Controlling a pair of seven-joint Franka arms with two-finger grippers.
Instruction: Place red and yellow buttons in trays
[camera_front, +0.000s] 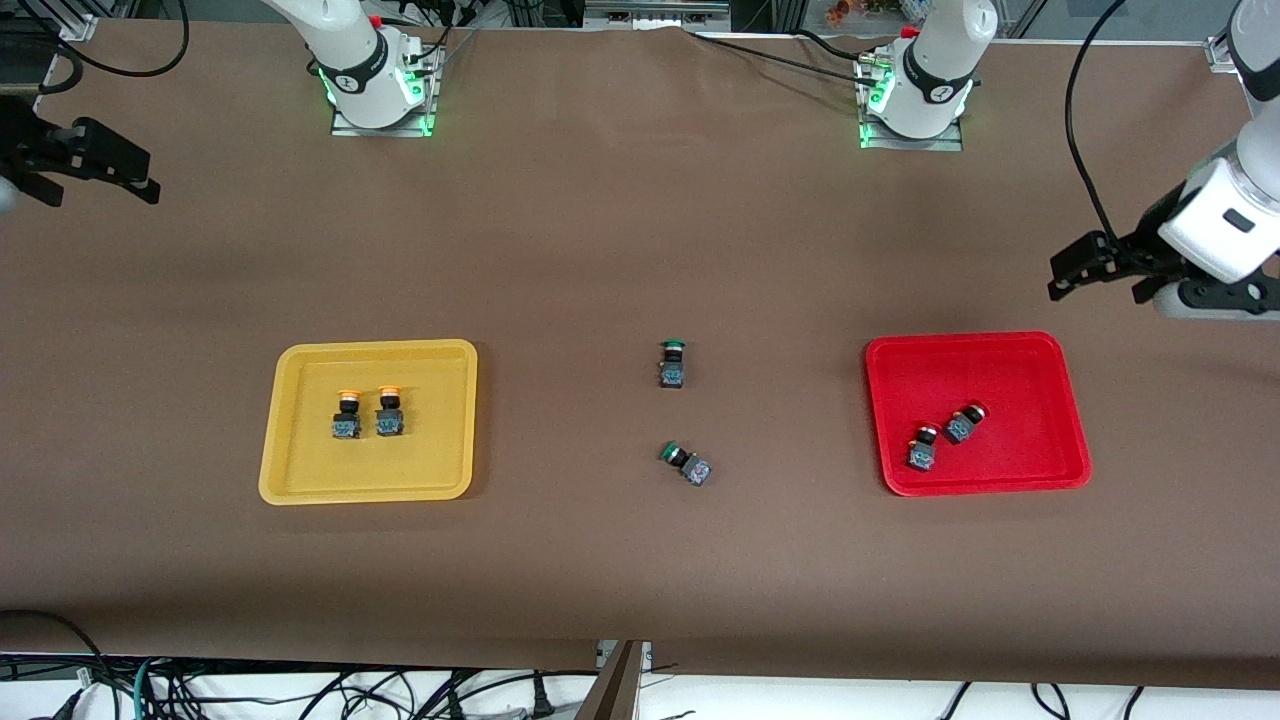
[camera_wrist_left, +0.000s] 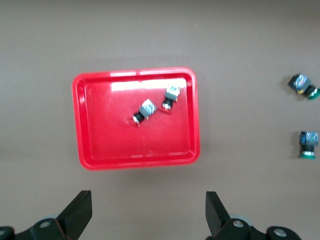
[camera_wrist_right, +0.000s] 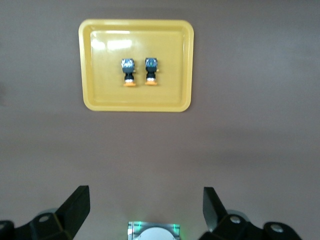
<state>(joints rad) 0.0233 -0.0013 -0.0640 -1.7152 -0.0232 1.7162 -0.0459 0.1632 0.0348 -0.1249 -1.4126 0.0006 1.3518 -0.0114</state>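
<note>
The yellow tray (camera_front: 300, 440) lies toward the right arm's end and holds two yellow-capped buttons (camera_front: 347, 415) (camera_front: 389, 411) side by side. The right wrist view shows the tray (camera_wrist_right: 165, 95) and both buttons (camera_wrist_right: 128, 71) (camera_wrist_right: 151, 70). The red tray (camera_front: 1030, 400) lies toward the left arm's end and holds two red-capped buttons (camera_front: 923, 448) (camera_front: 966, 423) on their sides. They also show in the left wrist view (camera_wrist_left: 146, 109) (camera_wrist_left: 171, 95) in that tray (camera_wrist_left: 110, 145). My left gripper (camera_front: 1055, 278) (camera_wrist_left: 148, 200) is open and empty, up in the air beside the red tray. My right gripper (camera_front: 95, 190) (camera_wrist_right: 146, 197) is open and empty, high over the table's end.
Two green-capped switches (camera_front: 673, 364) (camera_front: 686, 463) lie on the brown table between the trays, and show in the left wrist view (camera_wrist_left: 307, 144) (camera_wrist_left: 303, 85). The arm bases (camera_front: 375, 80) (camera_front: 915, 90) stand along the table's edge farthest from the front camera.
</note>
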